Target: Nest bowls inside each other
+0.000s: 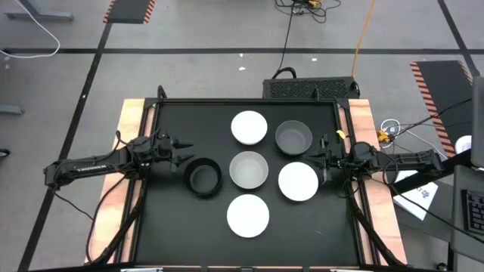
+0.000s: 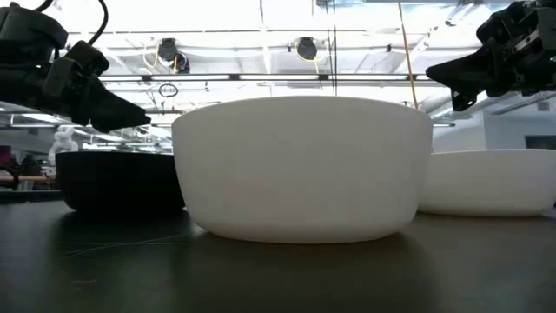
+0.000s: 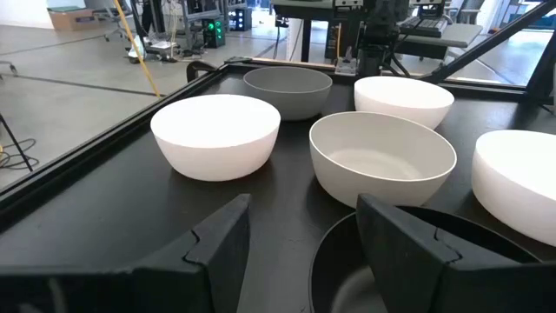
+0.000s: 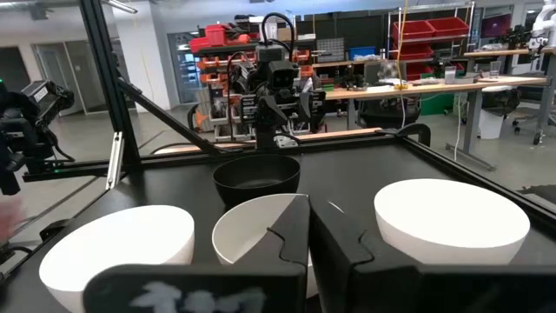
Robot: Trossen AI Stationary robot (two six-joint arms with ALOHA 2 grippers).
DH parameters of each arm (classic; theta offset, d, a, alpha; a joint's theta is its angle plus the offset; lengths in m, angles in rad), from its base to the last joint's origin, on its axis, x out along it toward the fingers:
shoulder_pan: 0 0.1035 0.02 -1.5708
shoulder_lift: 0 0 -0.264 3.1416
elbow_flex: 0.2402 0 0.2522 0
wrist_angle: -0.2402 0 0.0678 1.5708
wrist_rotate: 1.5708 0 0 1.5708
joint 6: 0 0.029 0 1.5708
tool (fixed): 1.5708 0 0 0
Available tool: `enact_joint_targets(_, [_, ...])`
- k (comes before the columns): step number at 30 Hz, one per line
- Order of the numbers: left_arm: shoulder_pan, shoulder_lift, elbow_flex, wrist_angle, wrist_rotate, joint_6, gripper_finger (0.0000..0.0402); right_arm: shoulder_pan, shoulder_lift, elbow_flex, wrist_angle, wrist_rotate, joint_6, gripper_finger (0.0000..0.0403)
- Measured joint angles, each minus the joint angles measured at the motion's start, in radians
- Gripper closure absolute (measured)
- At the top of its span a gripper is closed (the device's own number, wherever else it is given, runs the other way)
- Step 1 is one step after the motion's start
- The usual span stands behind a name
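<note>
- Looking down on the table (image 1: pixel 151 227), we see six bowls, none nested yet: a black bowl (image 1: pixel 203 178) on the left; a white bowl (image 1: pixel 249 127) at the far side; a dark grey bowl (image 1: pixel 293 137) just beside it; a light grey bowl (image 1: pixel 249 169) in the middle; a second white bowl (image 1: pixel 298 181) on the right; a third white bowl (image 1: pixel 248 214) nearest the front edge;
- our left gripper (image 1: pixel 184 150) hovers just beside the black bowl's rim, fingers spread apart and holding nothing; in its wrist view the rim lies right under the fingers;
- our right gripper (image 1: pixel 322 168) waits near the right-hand white bowl, fingers pressed together and holding nothing;
- we judge the bowls rigid and fairly light, glazed or smooth plastic, so likely slippery and, if ceramic, prone to chip when dropped into one another;
- we would take hold at the rim, one finger inside the wall and one outside, since the walls are steep and the body is too wide to span;
- we expect a rim pinch to tilt the bowl, so we would lift slowly and set it down level into the next.
</note>
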Motion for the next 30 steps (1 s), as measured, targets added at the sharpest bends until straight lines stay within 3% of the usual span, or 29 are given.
enact_joint_targets(30, [0.000,0.000,0.000,0.063,0.000,0.000,0.0190,0.000,0.000,0.000,0.064,0.000,0.000,0.0403])
